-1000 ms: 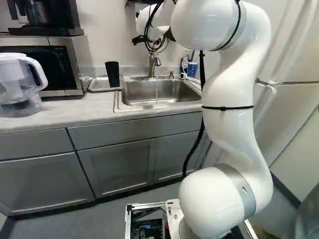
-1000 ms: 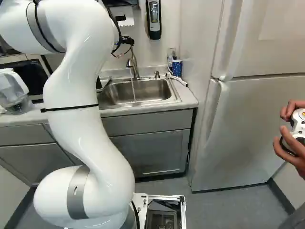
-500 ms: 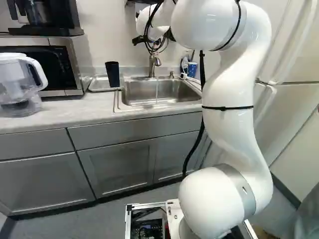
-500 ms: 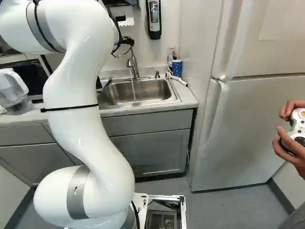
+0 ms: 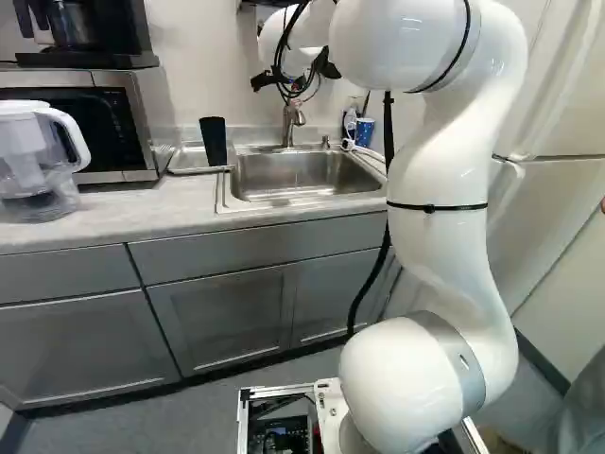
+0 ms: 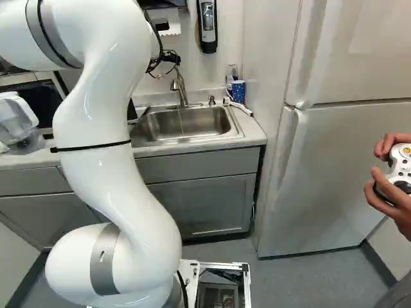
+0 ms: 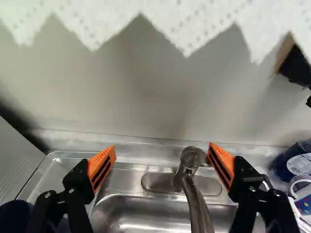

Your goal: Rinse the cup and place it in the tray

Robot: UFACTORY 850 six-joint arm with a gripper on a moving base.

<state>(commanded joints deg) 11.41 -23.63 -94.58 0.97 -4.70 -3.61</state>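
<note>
The cup (image 5: 214, 142) stands in the tray (image 5: 188, 161). The water stream (image 6: 180, 120) below the faucet (image 7: 195, 196) has thinned and the arm (image 5: 437, 161) has drawn slightly back, suggesting rinsing is complete; the gripper (image 7: 163, 148) is wide open, holding nothing.

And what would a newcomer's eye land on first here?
Probably the big white arm, rising right of the middle in the left base view. Then the bright orange pads of the open claw in the wrist view, standing wide apart near the faucet. A dark cup stands on the tray beside the sink.
</note>
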